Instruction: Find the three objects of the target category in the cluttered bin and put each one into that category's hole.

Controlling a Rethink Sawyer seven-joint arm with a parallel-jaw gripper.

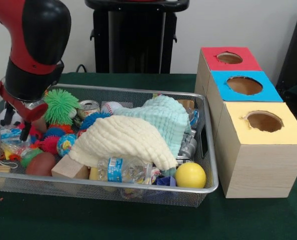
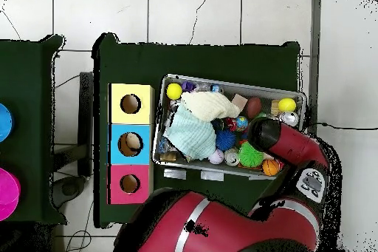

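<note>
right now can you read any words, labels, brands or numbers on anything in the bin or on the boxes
No text is readable in either view.
Plastic bottle: blue label, print too blurred to read.
Metal can: no legible marking.
Crinkly wrappers at the bin's end under the arm: print too small to read.
Red, blue and yellow box tops: plain paint, no writing.

A cream cloth [image 1: 124, 140] is draped beside a mint cloth [image 1: 163, 116], with a yellow ball [image 1: 190, 175], a crumpled plastic bottle [image 1: 121, 170], a green spiky ball [image 1: 61, 106], a tin can [image 1: 88, 108] and a wooden block [image 1: 70, 168] seen around them, while blue-topped [image 1: 244, 86] and yellow-topped [image 1: 264, 123] boxes are set on the green bench [image 1: 138, 222].
</note>
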